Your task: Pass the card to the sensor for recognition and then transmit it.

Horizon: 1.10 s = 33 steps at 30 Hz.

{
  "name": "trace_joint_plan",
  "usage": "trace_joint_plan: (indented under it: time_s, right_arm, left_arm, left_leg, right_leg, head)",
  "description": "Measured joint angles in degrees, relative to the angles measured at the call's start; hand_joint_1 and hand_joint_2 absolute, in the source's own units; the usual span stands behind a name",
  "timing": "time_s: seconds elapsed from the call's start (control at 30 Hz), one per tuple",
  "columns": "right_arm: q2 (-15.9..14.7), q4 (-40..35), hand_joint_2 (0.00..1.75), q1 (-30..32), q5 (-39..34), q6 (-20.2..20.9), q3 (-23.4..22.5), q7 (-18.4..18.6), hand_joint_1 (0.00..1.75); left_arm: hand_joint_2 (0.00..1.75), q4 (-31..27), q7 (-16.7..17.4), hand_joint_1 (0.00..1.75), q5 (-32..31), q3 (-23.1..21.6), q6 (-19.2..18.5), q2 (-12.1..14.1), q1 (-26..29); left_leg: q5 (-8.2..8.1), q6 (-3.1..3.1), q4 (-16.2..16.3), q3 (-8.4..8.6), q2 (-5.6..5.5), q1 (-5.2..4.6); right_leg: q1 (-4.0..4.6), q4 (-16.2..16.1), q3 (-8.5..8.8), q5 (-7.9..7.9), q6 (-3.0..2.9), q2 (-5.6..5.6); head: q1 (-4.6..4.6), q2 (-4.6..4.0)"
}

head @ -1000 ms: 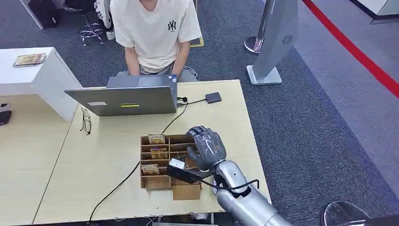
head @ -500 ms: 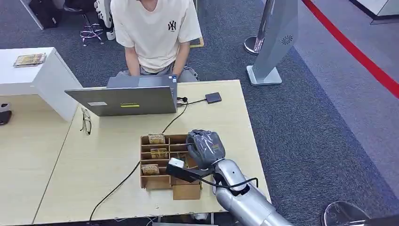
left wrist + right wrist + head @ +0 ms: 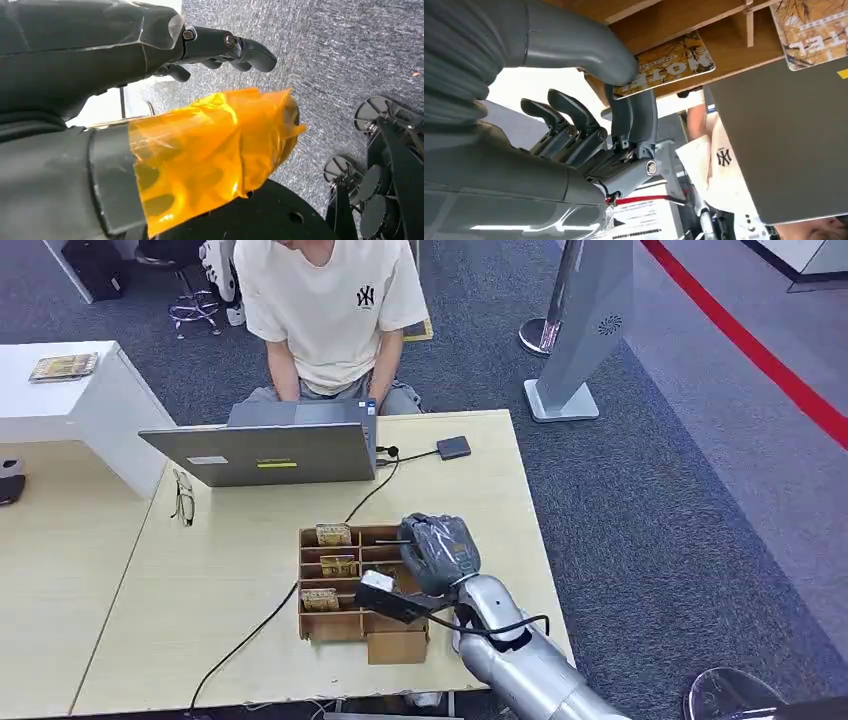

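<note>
My right hand (image 3: 438, 552) reaches down into the right side of a wooden card box (image 3: 345, 625) on the table. In the right wrist view its thumb (image 3: 616, 70) and dark fingers (image 3: 638, 112) pinch the end of a gold patterned card (image 3: 666, 62) that lies in a compartment of the wooden box (image 3: 674, 17). Three more gold cards (image 3: 333, 534) sit in the left slots. The small black sensor (image 3: 453, 447) lies at the far right of the table, on a cable. My left hand (image 3: 150, 100) hangs over the carpet holding nothing, its thumb wrapped in orange tape.
A person in a cream shirt (image 3: 330, 300) sits behind an open grey laptop (image 3: 265, 452) at the table's far edge. Glasses (image 3: 182, 498) lie left of the box, and a black cable (image 3: 250, 635) crosses the table. A grey stand (image 3: 585, 330) rises on the carpet to the right.
My right hand has sunk and tilted a little further into the box's right compartments. The person and the things on the table have stayed put.
</note>
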Motion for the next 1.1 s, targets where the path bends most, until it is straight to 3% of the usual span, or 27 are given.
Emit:
trace_joint_plan:
  time_s: [0.17, 0.3, 0.5, 0.77, 0.97, 1.1]
  right_arm:
    - [0.0, -1.7, 1.75, 0.5, -4.7, 1.6, -1.4, -1.2, 1.75]
    - [-0.7, -8.1, 1.75, 1.7, -10.8, 5.3, -3.1, -2.4, 1.75]
    - [-4.7, -23.1, 1.75, 5.5, -26.0, 9.5, -6.9, -8.3, 1.75]
    - [-10.5, -41.1, 1.75, 13.9, -42.0, 10.9, -13.0, -19.1, 1.75]
    - [-12.2, -46.6, 1.75, 17.0, -57.2, 18.5, -15.4, -24.0, 1.75]
    - [-12.2, -47.3, 1.75, 17.9, -69.9, 24.6, -16.5, -24.1, 1.75]
  left_arm:
    - [0.0, -0.7, 0.0, 0.0, 0.7, 0.0, -0.1, -0.3, 0.0]
    - [0.0, -1.6, 0.0, 0.0, 1.7, 0.0, -0.5, -0.6, 0.0]
    - [0.0, -1.6, -1.2, 0.0, 3.5, 0.0, -0.2, -0.6, 0.1]
    - [0.0, -1.6, -3.0, 0.0, 4.7, 0.1, 1.0, -0.7, 0.3]
    - [0.0, -1.6, -3.7, 0.0, 4.8, 0.1, 1.6, -0.6, 0.3]
    - [0.0, -1.1, -4.4, 0.0, 4.8, 0.1, 3.0, -0.5, 0.3]
  left_leg:
    - [0.01, 0.0, 0.0, -0.01, -0.01, 0.0]
    - [0.0, 0.0, 0.0, 0.0, 0.0, -0.01]
    - [-0.03, 0.01, 0.0, -0.05, -0.05, -0.02]
    - [-0.07, 0.04, 0.0, -0.07, -0.03, -0.03]
    - [-0.07, 0.04, 0.0, -0.05, -0.02, 0.0]
    - [-0.06, 0.04, 0.0, -0.04, -0.02, -0.01]
  right_leg:
    - [0.0, 0.0, -0.01, 0.01, 0.0, 0.0]
    - [0.0, 0.0, -0.04, 0.01, 0.0, 0.01]
    - [-0.01, 0.0, -0.06, -0.01, 0.01, -0.02]
    - [-0.03, 0.0, -0.06, -0.02, 0.03, -0.01]
    - [-0.02, 0.0, -0.06, -0.02, 0.03, -0.02]
    - [-0.01, 0.0, -0.05, -0.01, 0.02, -0.02]
  head:
    - [-0.02, 0.0]
    - [-0.02, 0.0]
    - [0.0, 0.0]
    - [-0.02, 0.0]
    - [-0.02, 0.0]
    - [0.0, 0.0]
